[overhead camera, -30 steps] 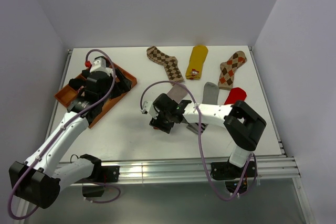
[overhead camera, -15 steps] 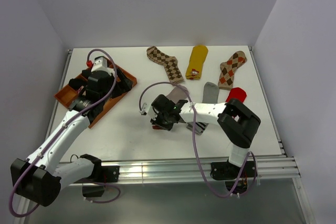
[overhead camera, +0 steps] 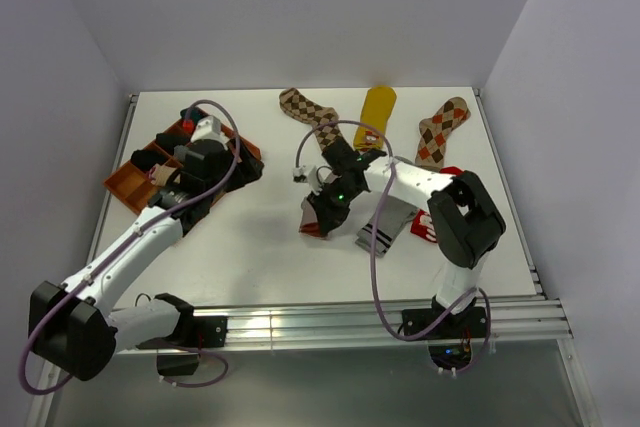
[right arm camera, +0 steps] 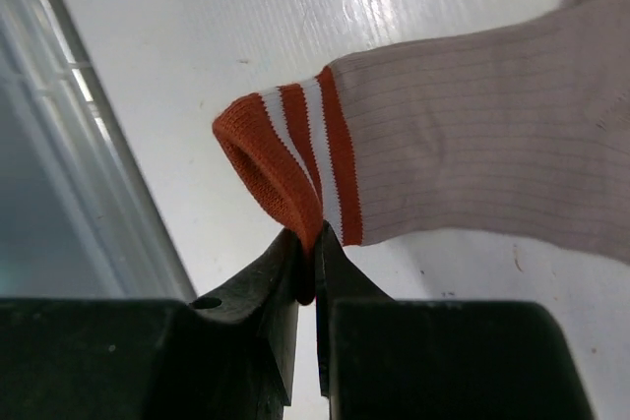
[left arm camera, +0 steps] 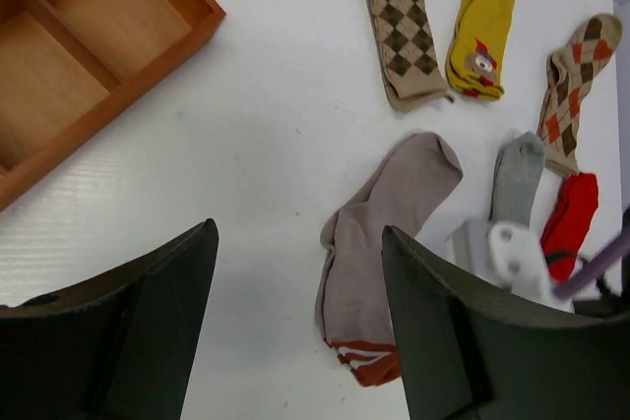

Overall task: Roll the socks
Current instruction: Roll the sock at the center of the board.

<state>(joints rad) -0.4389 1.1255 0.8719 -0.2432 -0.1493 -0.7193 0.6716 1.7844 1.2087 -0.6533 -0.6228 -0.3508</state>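
Robot lab cell, white table (overhead camera: 250, 242), plain enclosing walls (overhead camera: 300, 17), aluminium rail (overhead camera: 330, 322)

The left arm is stretching forward and rightward from its base, the left gripper (left arm camera: 298, 243) facing downward with its jaws spread wide. The right arm is folding at the elbow and reaching leftward, the right gripper (right arm camera: 310, 248) pinching the taupe sock (right arm camera: 472, 145) between closed fingers.

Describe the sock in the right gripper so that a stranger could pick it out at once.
Start at the middle of the white table, nearer than the mustard sock at the far edge. The taupe sock lies there beside a grey sock, its cuff pinched by the right gripper. Only it has an orange-red cuff with white stripes.
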